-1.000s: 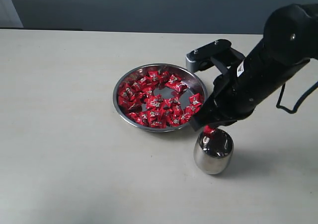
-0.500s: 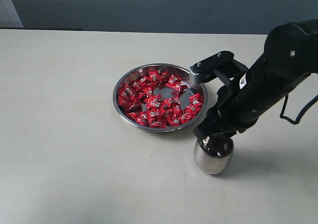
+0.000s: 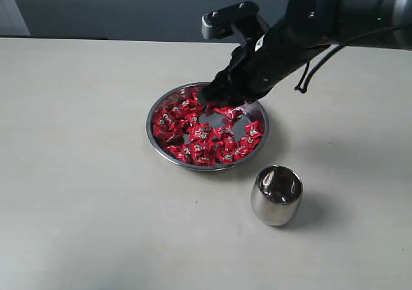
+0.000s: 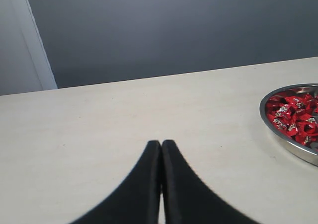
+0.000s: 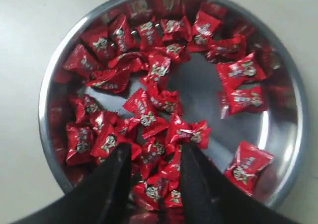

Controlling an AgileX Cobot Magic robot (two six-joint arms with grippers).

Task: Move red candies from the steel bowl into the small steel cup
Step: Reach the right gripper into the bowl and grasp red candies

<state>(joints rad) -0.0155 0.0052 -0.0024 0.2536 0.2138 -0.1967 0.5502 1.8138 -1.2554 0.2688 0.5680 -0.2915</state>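
Dozens of red candies (image 3: 205, 134) left in the steel bowl (image 3: 150, 124), crowded round most of the dish, bare steel showing near the middle. Upright on the surface (image 3: 77, 213), just off the bowl's rim at about 5 o'clock and not touching it, the small steel cup (image 3: 277, 197); inside too mirror-dark to say whether any sweet lies there. A second ago: right gripper (image 3: 214, 99) closed on one candy directly above the cup. Since then: opened over the cup, lifted, swung back to the bowl's 12 o'clock side. Now moving high over the heap with fairly wide jaws and nothing between them, in the right wrist view (image 5: 155, 149) straddling a cluster of wrappers. Judged as one delivery just finished and the next pick about to start, with most of the job yet to do. Elsewhere, left gripper (image 4: 160, 144) pressed fully closed and empty, out of the exterior view, only the bowl's edge within sight of its camera. Pale cream, matte surface all round; behind it a dark blue-grey wall (image 3: 129, 7), with a white upright panel (image 4: 30, 45) at one end.
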